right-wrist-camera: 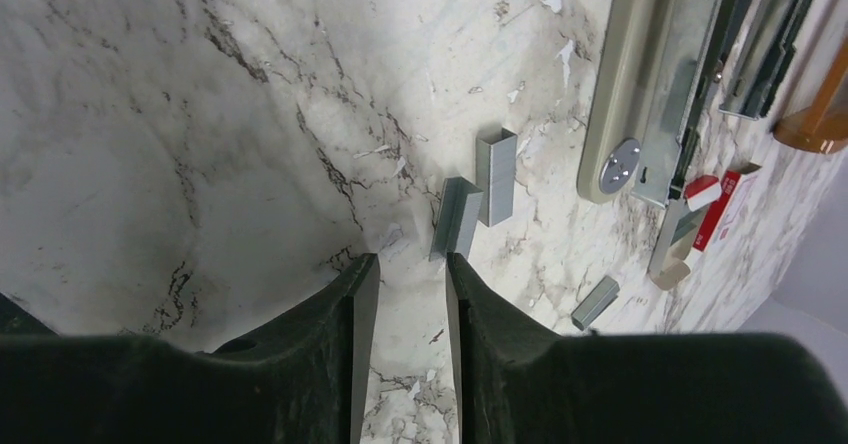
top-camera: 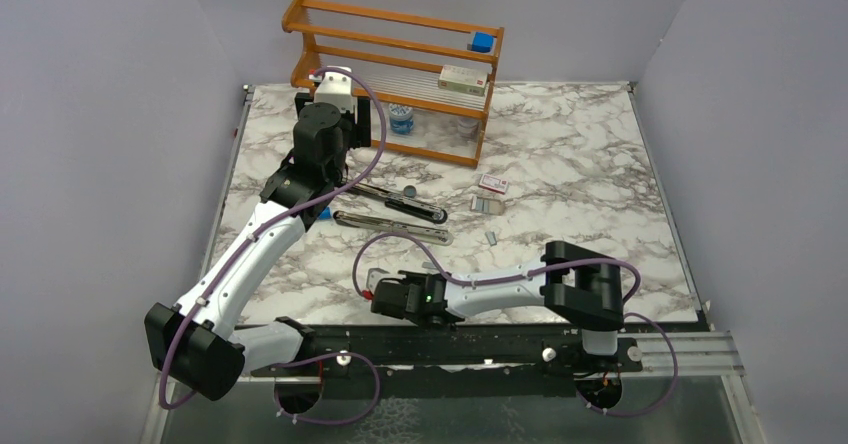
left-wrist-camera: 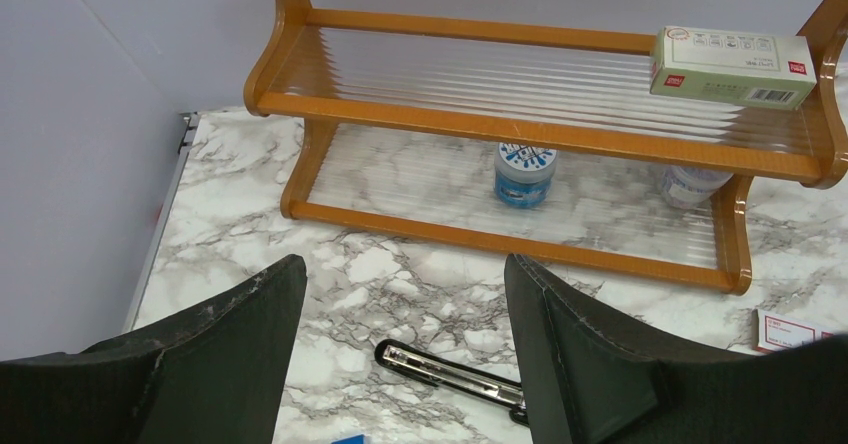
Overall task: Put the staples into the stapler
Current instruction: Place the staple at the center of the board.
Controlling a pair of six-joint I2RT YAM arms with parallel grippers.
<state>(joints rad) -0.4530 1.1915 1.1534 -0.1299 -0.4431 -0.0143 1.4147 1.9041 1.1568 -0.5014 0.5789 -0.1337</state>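
Black-and-silver stapler (top-camera: 392,226) laid open at table centre, two bars side by side. Two strips of staples (right-wrist-camera: 457,217) seen just beyond tips of right gripper (right-wrist-camera: 410,264), third strip further right. Right jaws parted narrowly, nothing held. Left gripper (left-wrist-camera: 400,264) held above far-left area, jaws spread wide, nothing gripped. Marble-patterned table (top-camera: 580,164) enclosed by pale walls (top-camera: 90,114) on three sides. Wooden rack (top-camera: 400,74) set at far edge. Widest open stretch of marble found at right.

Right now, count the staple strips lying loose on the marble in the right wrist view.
3 clear ones: two staple strips close together just ahead of the right jaws, a third off toward the red-and-white box, where grey pieces may be more.
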